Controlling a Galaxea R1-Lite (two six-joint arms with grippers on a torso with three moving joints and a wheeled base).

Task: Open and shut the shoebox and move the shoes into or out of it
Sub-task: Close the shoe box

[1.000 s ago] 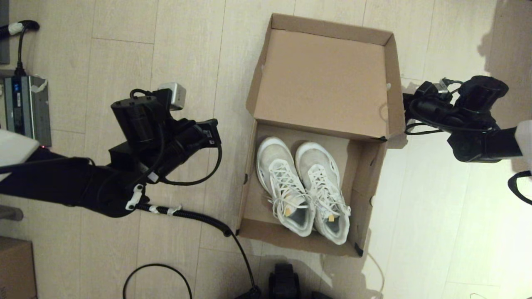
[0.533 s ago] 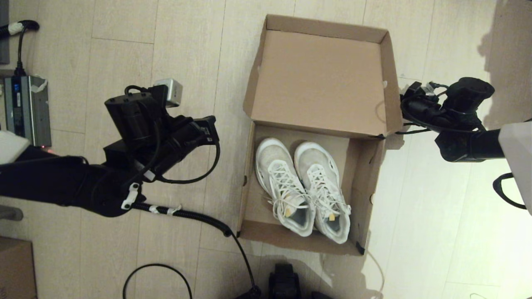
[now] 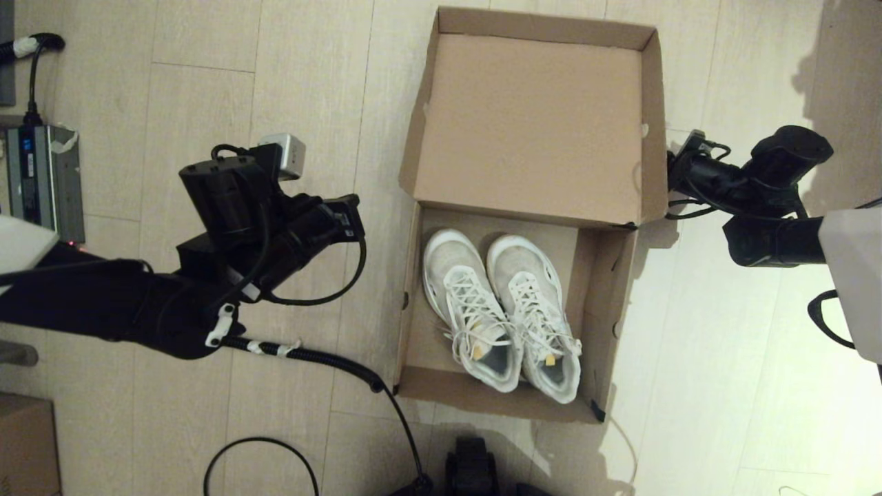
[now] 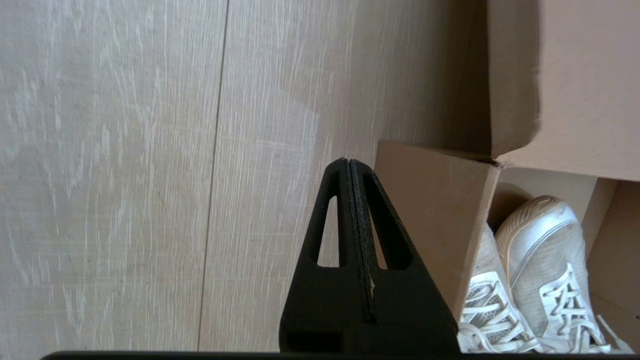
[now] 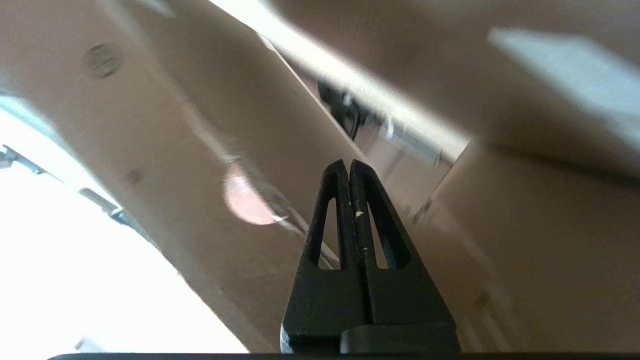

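From the head view, the shoebox [image 3: 510,303] sits on the pale wood floor [image 3: 207,83] with its lid [image 3: 530,124] thrown back on the far side, the inside of the flap facing up. The shoes [image 3: 503,310] lie side by side inside the box, toes toward the lid and heels toward the robot, laces up, close against each other. A strip of black tape shows on the near right corner of the box. The left claw [image 3: 351,220] hangs over the floor just left of the box, apart from its wall. The right claw [image 3: 679,169] is at the right edge of the raised lid, right against the cardboard. A grey power unit [image 3: 45,182] lies at the far left, and the corner of a small carton [image 3: 27,444] shows at the lower left. Black cables [image 3: 310,358] trail across the floor by the left arm.

In the left wrist view, the left claw [image 4: 350,167] has its two black fingers pressed together with nothing between them. Beyond it is the outer wall of the shoebox [image 4: 435,210], and the toes of the shoes [image 4: 530,265] show inside.

In the right wrist view, the right claw [image 5: 347,167] is likewise pressed together and holds nothing. Its tip points at the blurred brown cardboard of the shoebox [image 5: 525,240]; I cannot tell whether it touches.
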